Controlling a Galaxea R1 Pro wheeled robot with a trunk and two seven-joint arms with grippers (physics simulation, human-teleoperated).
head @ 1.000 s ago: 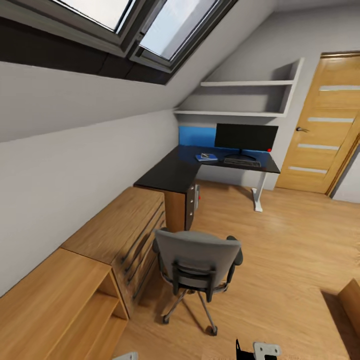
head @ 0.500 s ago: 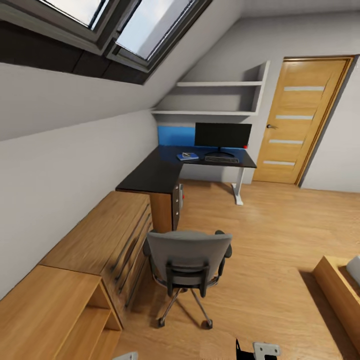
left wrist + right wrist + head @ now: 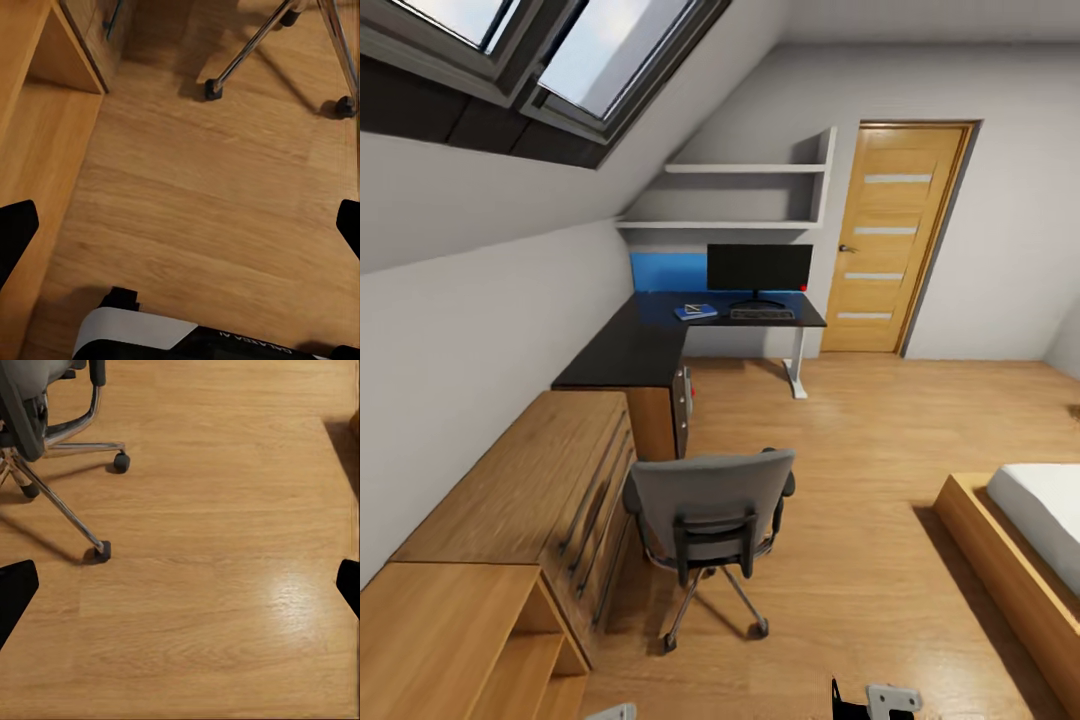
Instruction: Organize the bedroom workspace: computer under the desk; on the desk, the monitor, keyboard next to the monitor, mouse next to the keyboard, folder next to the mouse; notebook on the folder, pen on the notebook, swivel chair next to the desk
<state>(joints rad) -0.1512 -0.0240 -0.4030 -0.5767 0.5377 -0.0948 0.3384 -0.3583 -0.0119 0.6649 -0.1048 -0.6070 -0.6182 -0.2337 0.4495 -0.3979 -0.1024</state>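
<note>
The black L-shaped desk [image 3: 630, 350] stands in the far corner. On it are the wide black monitor [image 3: 759, 268], the slim keyboard [image 3: 762, 314] in front of its stand, and the blue folder [image 3: 695, 312] to the left with a small pale thing lying on it. The mouse and the pen are too small to make out. The grey swivel chair [image 3: 710, 505] stands on the floor, apart from the desk, its back toward me. Its chrome legs and castors [image 3: 214, 90] [image 3: 103, 551] show in both wrist views. My left gripper [image 3: 180, 232] and right gripper [image 3: 180, 585] hang open above bare floor.
A light wooden chest of drawers [image 3: 530, 480] and an open shelf unit [image 3: 460, 640] line the left wall. A bed [image 3: 1040, 530] in a wooden frame is at the right. A wooden door [image 3: 885, 240] and wall shelves [image 3: 740, 195] are behind the desk.
The whole head view has swung to the right, so the desk and chair sit further left in the picture and the bed has come into sight. Nothing on the desk has moved.
</note>
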